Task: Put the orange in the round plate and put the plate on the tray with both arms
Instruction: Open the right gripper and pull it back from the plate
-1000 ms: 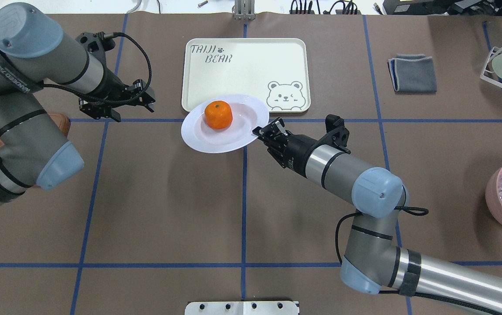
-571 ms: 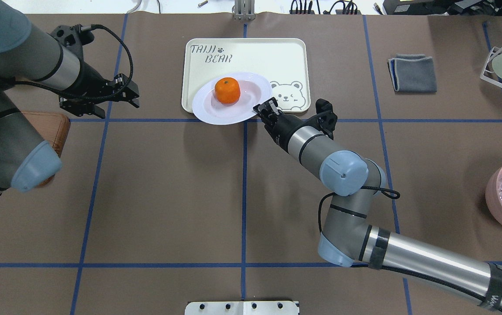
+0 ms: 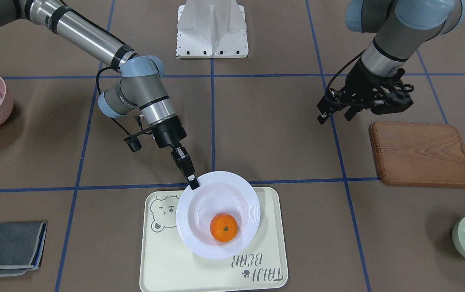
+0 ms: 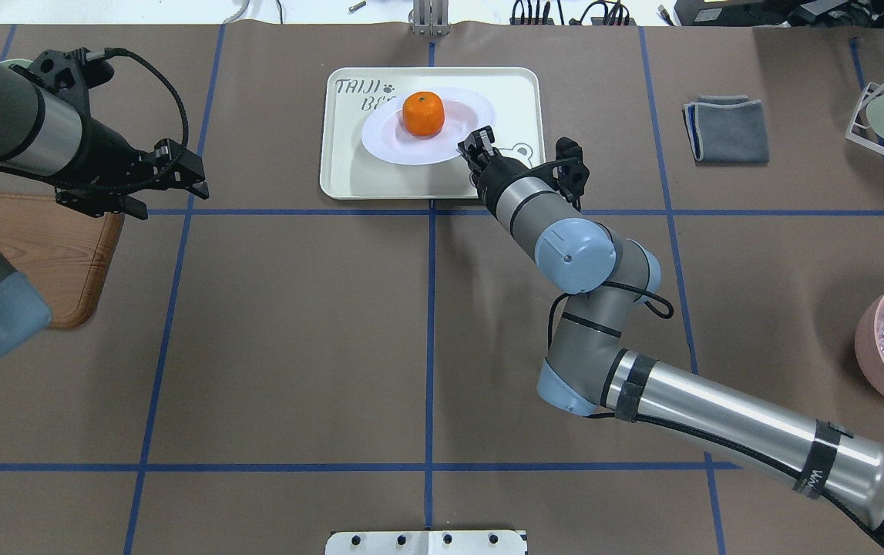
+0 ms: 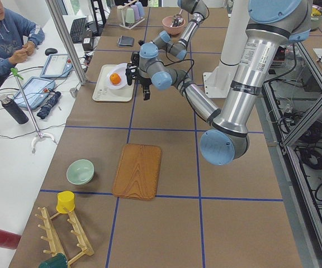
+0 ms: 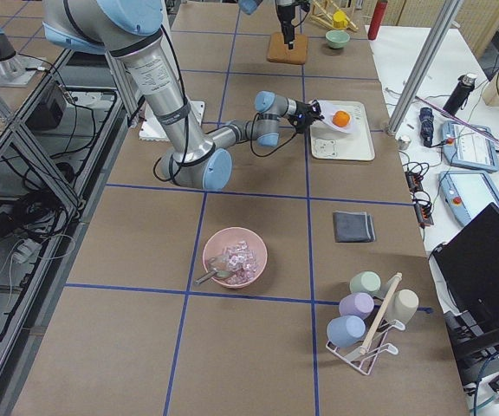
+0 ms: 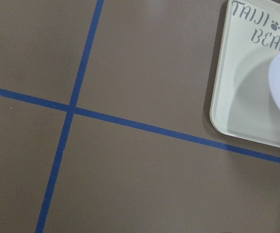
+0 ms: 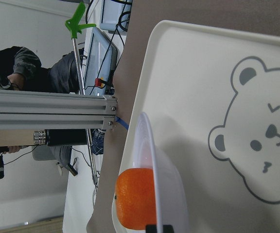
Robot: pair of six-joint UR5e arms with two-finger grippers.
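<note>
- The right gripper [image 4: 477,143] has its jaws pinched narrow on the rim of the round plate [image 4: 381,140]. It holds the plate over the tray [image 4: 347,171], with the orange [image 4: 421,114] sitting in the sunken centre.
- The left gripper [image 3: 333,117] has its jaws spread with nothing between them. It hangs over the bare worktop beside the wooden board [image 3: 418,154], well apart from the plate.
- My main worry is the one-sided pinch. All the weight hangs off one point on a glossy rim, so the plate could pivot or slide in the jaws.
- The plate looks tilted. If it tips further, I expect the orange to roll to the low side and perhaps over the rim.
- If I lower it like this, the far rim would likely touch first and jolt the fruit.
- Letting go too near the tray's raised edge could leave the plate perched on it. In the front-facing view the plate overlaps the robot-side edge.
- The right wrist view shows the plate almost edge-on, with tray surface visible beneath it. From that I judge it is not yet down, which the overhead view cannot tell me.
- The left wrist view adds the plate's shadow on the tray, which agrees.
- The front-facing view shows the left jaws' spread plainly, while the overhead view shows them less clearly.
</note>
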